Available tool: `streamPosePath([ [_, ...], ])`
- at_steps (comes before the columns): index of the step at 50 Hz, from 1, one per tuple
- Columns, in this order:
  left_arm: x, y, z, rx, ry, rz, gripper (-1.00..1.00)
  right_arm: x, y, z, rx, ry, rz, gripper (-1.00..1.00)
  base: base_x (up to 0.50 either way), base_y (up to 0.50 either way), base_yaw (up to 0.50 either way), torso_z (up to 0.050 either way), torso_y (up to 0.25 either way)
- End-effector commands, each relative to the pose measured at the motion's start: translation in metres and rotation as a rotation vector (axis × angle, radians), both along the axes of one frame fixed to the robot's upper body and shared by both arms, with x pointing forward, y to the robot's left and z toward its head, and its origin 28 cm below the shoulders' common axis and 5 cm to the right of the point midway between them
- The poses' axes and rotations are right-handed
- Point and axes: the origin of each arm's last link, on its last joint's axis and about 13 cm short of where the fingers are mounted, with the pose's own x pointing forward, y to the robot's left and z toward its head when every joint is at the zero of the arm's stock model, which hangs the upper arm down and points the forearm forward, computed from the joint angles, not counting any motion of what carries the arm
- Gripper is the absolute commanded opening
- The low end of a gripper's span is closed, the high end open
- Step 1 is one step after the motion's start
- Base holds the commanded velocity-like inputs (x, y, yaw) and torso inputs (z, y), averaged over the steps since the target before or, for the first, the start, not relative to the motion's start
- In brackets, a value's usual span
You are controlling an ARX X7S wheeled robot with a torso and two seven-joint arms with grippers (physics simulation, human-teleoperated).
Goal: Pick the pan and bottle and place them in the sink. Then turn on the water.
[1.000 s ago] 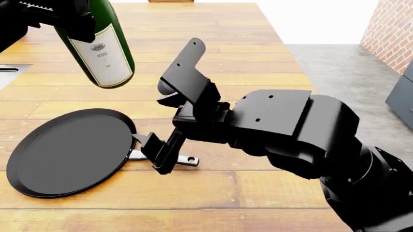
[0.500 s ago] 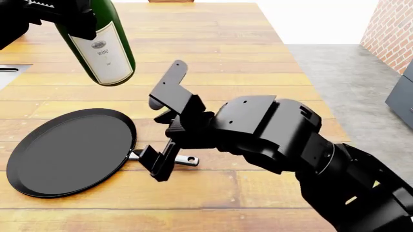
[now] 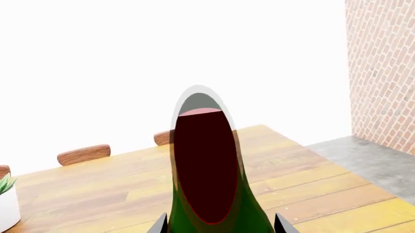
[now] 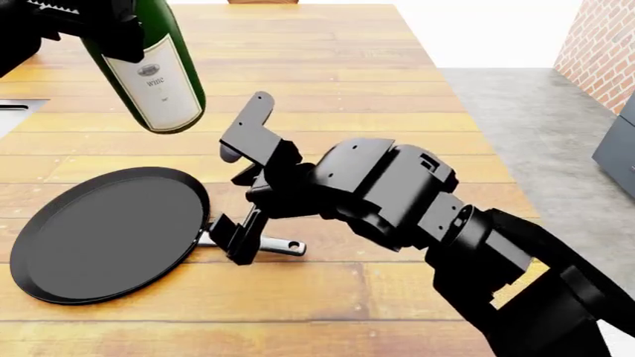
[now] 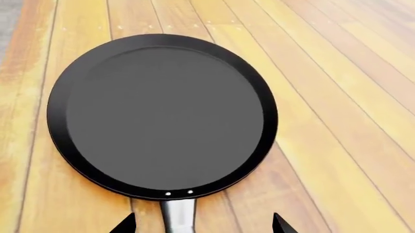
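A: L gripper point(image 4: 104, 30)?
B: Clamped on dark green glass wine bottle point(image 4: 154, 71), held tilted above wooden plank table point(image 4: 397, 97).
A: R gripper point(image 4: 238, 190)?
B: Jaws wide, straddling silver-grey handle point(image 5: 177, 216) of flat round black frying pan point(image 4: 104, 234) lying on table.

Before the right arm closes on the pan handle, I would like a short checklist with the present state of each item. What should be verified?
1. Right gripper open: ok; its fingers stand apart.
2. Handle between the fingers: ok; in the right wrist view it runs up the middle between the two tips.
3. Fingers low enough around the handle: cannot tell; the head view shows the lower finger at the handle, contact unclear.
4. Pan lies flat on the table, nothing in it: ok.
5. Bottle secured in the left gripper, lifted clear of the pan: ok.
6. Sink free to receive: cannot tell; only its corner shows.
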Motion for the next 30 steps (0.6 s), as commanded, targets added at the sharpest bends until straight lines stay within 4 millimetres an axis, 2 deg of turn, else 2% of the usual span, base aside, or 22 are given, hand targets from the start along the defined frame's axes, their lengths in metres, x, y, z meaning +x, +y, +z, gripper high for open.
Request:
streamPosePath([
  [1,-0.001,0.001,0.009,-0.02,-0.046,0.011,-1.0,0.007,0.005,-0.007,-0.018,0.019,0.016,1.0,0.0,0.0,0.0,0.0,0.0],
  [15,-0.001,0.003,0.006,-0.025,-0.045,0.016,-1.0,0.017,0.015,-0.019,-0.019,0.045,0.027,1.0,0.0,0.0,0.0,0.0,0.001],
  [30,0.001,0.005,0.003,-0.035,-0.04,0.021,-1.0,0.009,0.021,-0.038,-0.056,0.088,0.069,1.0,0.0,0.0,0.0,0.001,0.001],
])
